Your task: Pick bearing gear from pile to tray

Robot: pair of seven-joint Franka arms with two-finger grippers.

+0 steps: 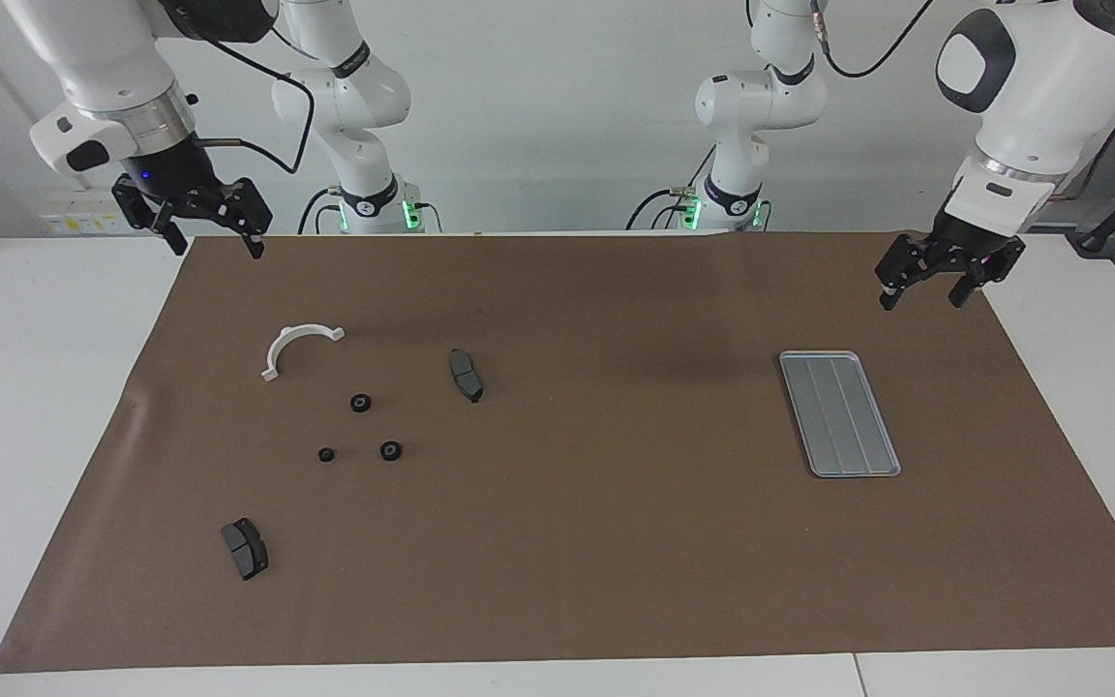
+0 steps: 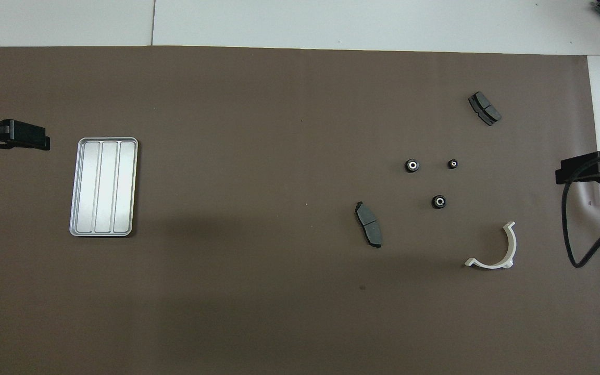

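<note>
Three small black round bearing gears lie loose on the brown mat toward the right arm's end: one [image 1: 361, 403] [image 2: 438, 202] nearer the robots, then a second [image 1: 390, 451] [image 2: 412, 165] and a smaller third [image 1: 326, 454] [image 2: 452, 164] farther out. The silver grooved tray [image 1: 838, 413] [image 2: 103, 186] lies bare toward the left arm's end. My right gripper [image 1: 216, 244] hangs open over the middle of the mat's edge at the right arm's end, apart from the pile. Raised beside the tray's end of the mat, my left gripper [image 1: 922, 298] is open too, holding nothing.
A white half-ring bracket [image 1: 298, 341] [image 2: 498, 255] lies nearer the robots than the gears. One dark curved pad [image 1: 467, 375] [image 2: 369, 224] sits toward the mat's middle, another [image 1: 245, 548] [image 2: 485, 108] farthest from the robots. White table surrounds the mat [image 1: 557, 542].
</note>
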